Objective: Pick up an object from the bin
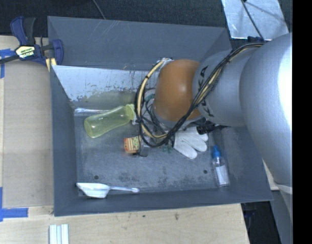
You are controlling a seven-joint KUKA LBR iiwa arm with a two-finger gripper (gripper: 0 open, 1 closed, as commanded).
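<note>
Cables (144,101) loop round the orange cover (174,91) at the wrist of the arm (247,85), which reaches in from the right and hangs low over the middle of the bin (146,39). Below the cover, the tool (146,148) sits close to the floor, mostly hidden by cover and cables; I cannot tell whether it is open or closed, nor whether it grips anything.

Just left of the tool, touching or nearly so, lies an orange piece (130,145), small and blocky with a darker band. It rests on the floor near the bin's centre.

A bottle (108,122), pale yellow-green, lies on its side up and left of the orange piece, its neck pointing toward the cables. A white lump (191,144) with finger-like lobes lies just right of the tool, partly under the arm. A vial (219,168), clear with a blue cap, lies near the right wall. A spoon (97,189), white, lies along the near wall at the lower left, well apart from the tool.
</note>
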